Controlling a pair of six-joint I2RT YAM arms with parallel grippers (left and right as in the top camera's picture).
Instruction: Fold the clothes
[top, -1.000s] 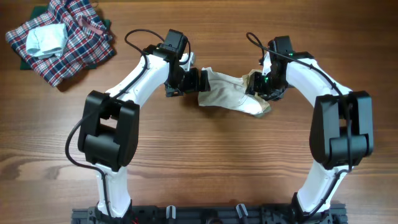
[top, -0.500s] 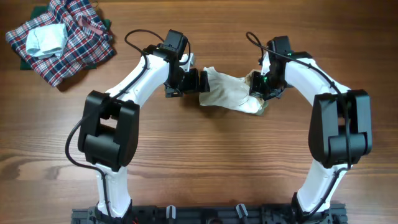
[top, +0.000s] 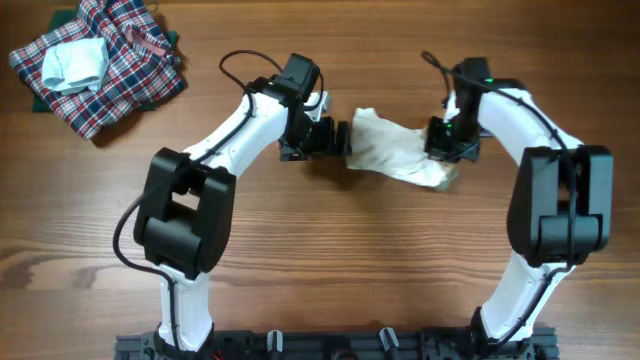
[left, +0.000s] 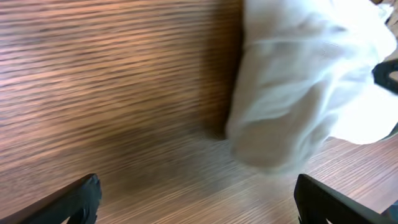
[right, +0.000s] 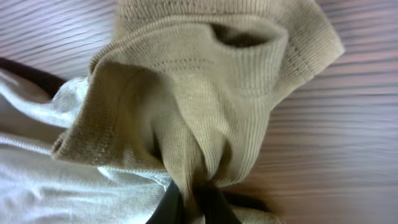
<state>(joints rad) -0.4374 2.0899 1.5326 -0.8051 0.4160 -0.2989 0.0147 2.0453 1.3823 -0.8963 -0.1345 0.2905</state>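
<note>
the garment (top: 395, 155) lies bunched on the table (top: 330, 260) between the two arms, near the middle and a little toward the far edge. its white body trails toward the left arm and its tan ribbed end is gathered at the right. the right gripper (top: 447, 150) is pressed together on that tan ribbing — in the right wrist view the knit puckers into a tight tuck that runs down between the dark fingertips (right: 168, 211), so the pinch looks to have a real bite of fabric rather than a stray fold. taking it by the ribbed edge makes sense, as a judgement: that hem is likely the firmest part and gives a straight line to draw the piece flat from. the left gripper (top: 335, 137) is spread wide and holds nothing. its wrist view shows both tips low in the frame with bare wood between them and the white cloth ahead, near but apart from them — placed, it seems, to take the opposite end. both arms reach forward and bend inward, wrists turned to face each other across the garment, the right one pitched down onto the cloth. the plaid heap (top: 110, 70), with the pale folded piece (top: 75, 62) on it, sits well apart at the far left corner. folding proper has not yet begun.
</note>
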